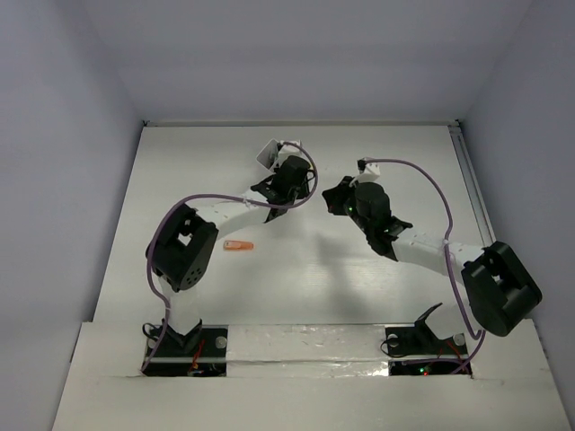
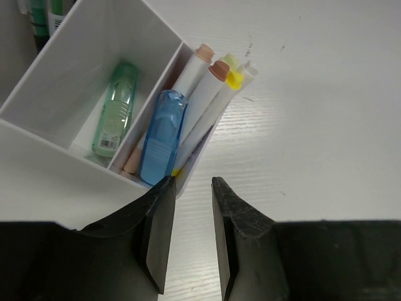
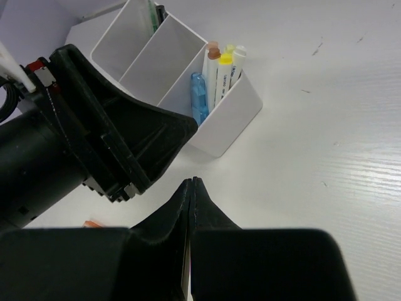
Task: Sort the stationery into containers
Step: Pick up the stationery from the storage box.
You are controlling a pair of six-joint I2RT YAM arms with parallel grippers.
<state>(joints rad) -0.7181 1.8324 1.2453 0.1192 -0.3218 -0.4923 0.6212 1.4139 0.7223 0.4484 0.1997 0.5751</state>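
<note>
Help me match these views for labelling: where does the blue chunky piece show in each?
Top external: not visible; the left arm hides most of the white box.
Left wrist: blue chunky piece centre-left, in the box's end compartment beside the pens.
Right wrist: upper centre, same compartment.
Shared landmark: the white box, in all three views.
</note>
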